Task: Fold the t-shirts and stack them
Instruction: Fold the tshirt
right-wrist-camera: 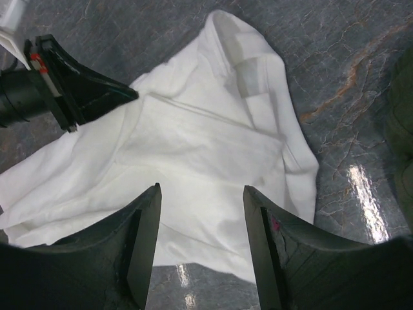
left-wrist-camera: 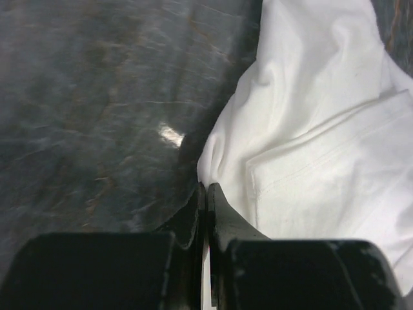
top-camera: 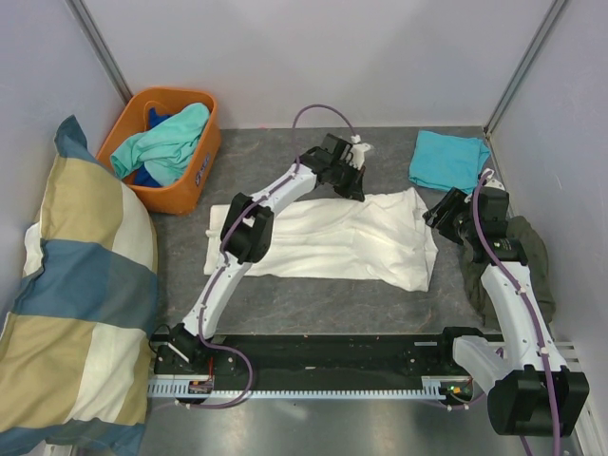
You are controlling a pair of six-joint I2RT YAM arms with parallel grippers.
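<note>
A cream-white t-shirt point(top-camera: 332, 237) lies spread lengthwise across the middle of the table. My left gripper point(top-camera: 355, 188) is at its far edge; in the left wrist view the jaws point(left-wrist-camera: 206, 188) are shut on a pinch of the white cloth point(left-wrist-camera: 316, 129). My right gripper point(top-camera: 435, 217) hovers open over the shirt's right end, and its wrist view shows the open jaws point(right-wrist-camera: 201, 187) above the white shirt point(right-wrist-camera: 193, 142), holding nothing. A folded turquoise t-shirt point(top-camera: 448, 159) lies at the back right. Mint-green point(top-camera: 166, 142) and blue tees sit in the basket.
An orange basket point(top-camera: 195, 176) stands at the back left. A big yellow-and-blue checked pillow point(top-camera: 76, 304) fills the left side. A dark olive cloth point(top-camera: 537, 252) lies under my right arm at the right edge. Grey walls close in the table.
</note>
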